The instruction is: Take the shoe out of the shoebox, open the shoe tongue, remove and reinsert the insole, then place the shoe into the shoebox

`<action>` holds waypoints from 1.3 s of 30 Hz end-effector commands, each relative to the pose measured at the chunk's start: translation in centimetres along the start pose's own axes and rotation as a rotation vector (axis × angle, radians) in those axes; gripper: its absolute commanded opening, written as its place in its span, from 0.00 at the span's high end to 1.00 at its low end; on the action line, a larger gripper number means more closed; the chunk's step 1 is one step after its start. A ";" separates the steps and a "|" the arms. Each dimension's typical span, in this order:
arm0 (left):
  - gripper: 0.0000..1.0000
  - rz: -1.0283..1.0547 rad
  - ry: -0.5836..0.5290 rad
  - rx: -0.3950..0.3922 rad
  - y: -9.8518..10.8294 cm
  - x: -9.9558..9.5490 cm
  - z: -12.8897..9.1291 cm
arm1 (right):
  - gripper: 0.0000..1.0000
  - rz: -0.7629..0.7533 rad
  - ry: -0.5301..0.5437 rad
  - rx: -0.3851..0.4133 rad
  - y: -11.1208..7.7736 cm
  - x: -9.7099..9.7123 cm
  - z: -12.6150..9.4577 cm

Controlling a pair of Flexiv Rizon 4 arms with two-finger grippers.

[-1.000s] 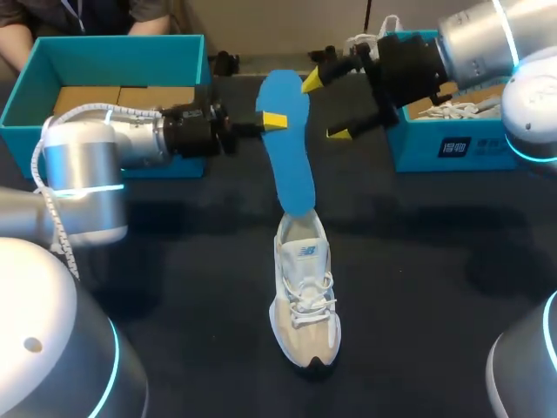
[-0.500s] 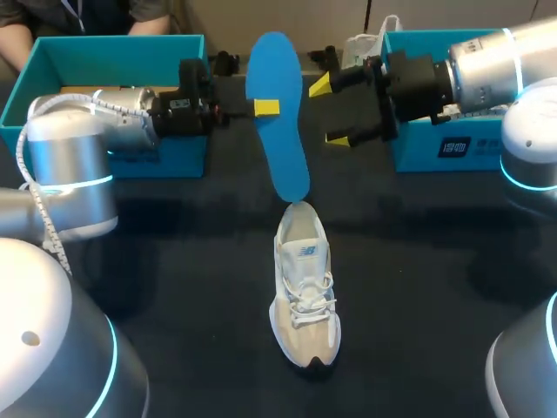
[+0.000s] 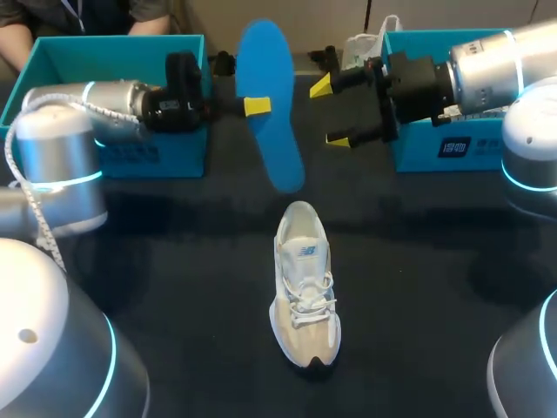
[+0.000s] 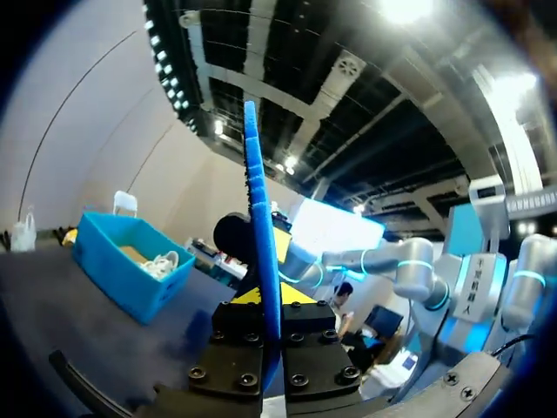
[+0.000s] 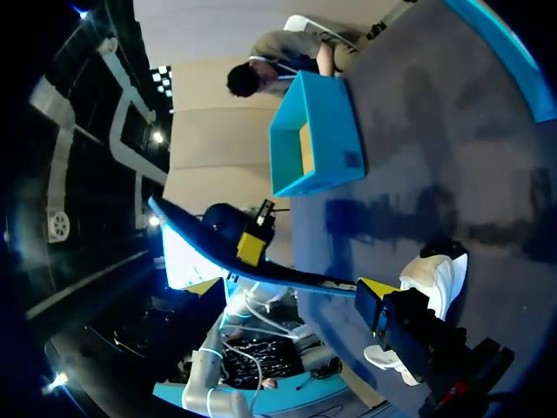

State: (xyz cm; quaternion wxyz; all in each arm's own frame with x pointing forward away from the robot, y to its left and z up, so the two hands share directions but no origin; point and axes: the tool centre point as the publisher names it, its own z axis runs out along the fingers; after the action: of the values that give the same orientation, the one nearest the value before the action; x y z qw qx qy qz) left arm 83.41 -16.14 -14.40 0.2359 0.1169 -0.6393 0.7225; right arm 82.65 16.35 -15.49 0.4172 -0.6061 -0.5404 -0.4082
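1. A pale shoe (image 3: pixel 303 287) stands upright on its sole in the middle of the dark surface (image 3: pixel 174 287), toe towards the robot and heel away, laces tied across its top
2. Just past the heel, the lower end of a blue insole (image 3: pixel 270 131) hangs near the shoe's opening without touching it; the insole stands tilted in the air, its upper end leaning to the left
3. The left gripper (image 3: pixel 255 106) comes in from the left and is clenched on the insole partway up, one yellow tip showing flat against its face
4. The right gripper (image 3: pixel 329 111) is to the right of the insole, apart from it, its fingers spread and grasping nothing
5. Farthest back, a teal shoebox (image 3: pixel 113 61) with brown card inside sits behind the left arm, and a second teal box (image 3: pixel 435 148) sits under the right arm
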 end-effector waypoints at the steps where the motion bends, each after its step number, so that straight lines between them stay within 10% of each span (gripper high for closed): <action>1: 1.00 0.556 -0.126 -0.216 -0.7 1.6 -1.2 | 0.00 0.001 -0.001 -0.001 0.0 0.0 0.2; 14: 1.00 0.696 -0.212 -0.288 -0.7 1.5 -2.3 | 0.00 0.001 -0.001 -0.001 0.0 0.0 0.2; 39: 1.00 1.350 -0.049 -0.294 -0.6 3.0 -3.7 | 0.00 0.001 -0.001 -0.001 0.0 0.0 0.2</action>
State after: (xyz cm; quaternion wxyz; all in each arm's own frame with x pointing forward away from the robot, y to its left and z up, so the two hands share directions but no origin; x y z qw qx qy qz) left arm 81.89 -11.49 -12.89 -0.2404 -0.2830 -0.6931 0.6178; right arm 82.63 16.36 -15.45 0.4171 -0.6065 -0.5403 -0.4077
